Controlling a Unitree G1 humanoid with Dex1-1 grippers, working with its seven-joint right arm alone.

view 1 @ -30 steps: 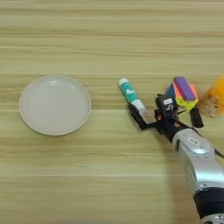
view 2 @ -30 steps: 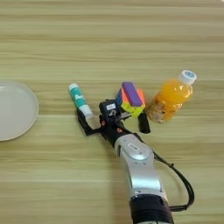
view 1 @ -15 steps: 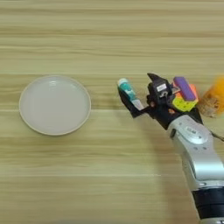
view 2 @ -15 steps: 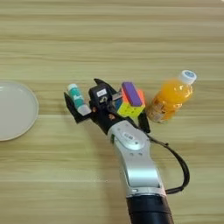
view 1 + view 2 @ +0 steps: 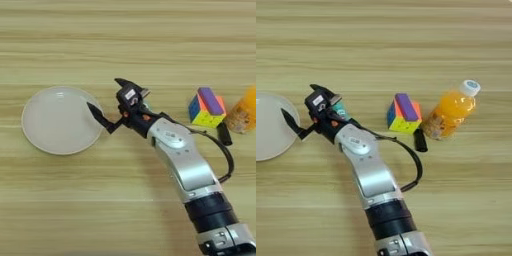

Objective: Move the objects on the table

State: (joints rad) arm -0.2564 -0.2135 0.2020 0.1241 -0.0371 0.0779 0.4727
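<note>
The right tool [image 5: 107,105] reaches in from the lower right on its silver forearm [image 5: 186,162] and hangs at the right rim of the off-white plate [image 5: 57,120], which lies at the left of the wooden surface [image 5: 125,40]. Its two black fingers [image 5: 99,117] stand spread apart, one tip over the plate's rim and the other higher up, beyond the plate's edge.

The glue stick [image 5: 340,109] shows only as a small patch of teal label and white body, just behind the tool's wrist block, on the side away from the plate. It sits close against the tool's body rather than between the two fingertips, and whether the tool grips it cannot be told from either view. So little of it shows that its long axis and the way it points cannot be read with any certainty.

Well to the right of the tool lie a colourful puzzle cube [image 5: 403,113] and, just beside that, an orange juice bottle [image 5: 451,111] tipped with its white cap toward the upper right. A small black object [image 5: 419,140] rests on the surface just below the cube.
</note>
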